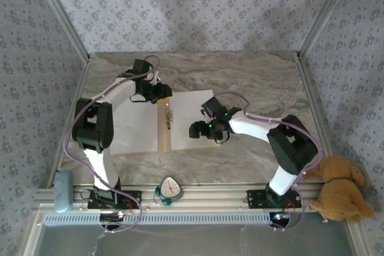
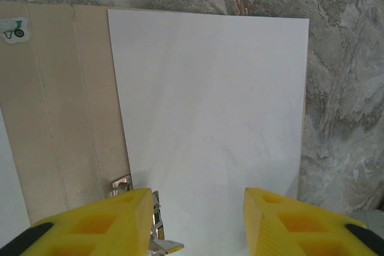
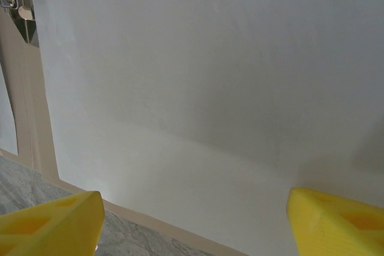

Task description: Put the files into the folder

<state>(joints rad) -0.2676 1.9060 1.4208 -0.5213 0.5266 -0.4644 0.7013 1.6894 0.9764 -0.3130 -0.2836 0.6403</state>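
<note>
Here we are at the marble table (image 1: 252, 76), and the tan folder (image 1: 164, 139) lies open flat in the middle of it, its metal clip (image 1: 167, 118) running along the centre fold. Both files are in place: the left sheet (image 1: 135, 127) covers the folder's left half and the right sheet (image 1: 189, 112) covers the right half, each lying flat and just beside the fold. The left claw (image 1: 163, 94) hangs over the far end of the fold. From its own wrist camera the yellow fingers (image 2: 96, 226) stand apart with nothing between them, so that claw is open and holding nothing, with white paper below and the clip just beside the left finger. A small sticker (image 2: 14, 29) sits on the bare tan strip next to the paper in that view. Over on the other side, the right claw (image 1: 197, 130) hovers above the near part of the right sheet. Its wrist view shows the two yellow fingers (image 3: 51, 223) spread wide at the bottom corners, open and empty, above the sheet's near edge, where a thin band of folder shows between paper and table. Whether either claw touches the paper, I can't tell from here. A plush dog (image 1: 339, 187) sits off at the near right corner, well apart from the folder.
</note>
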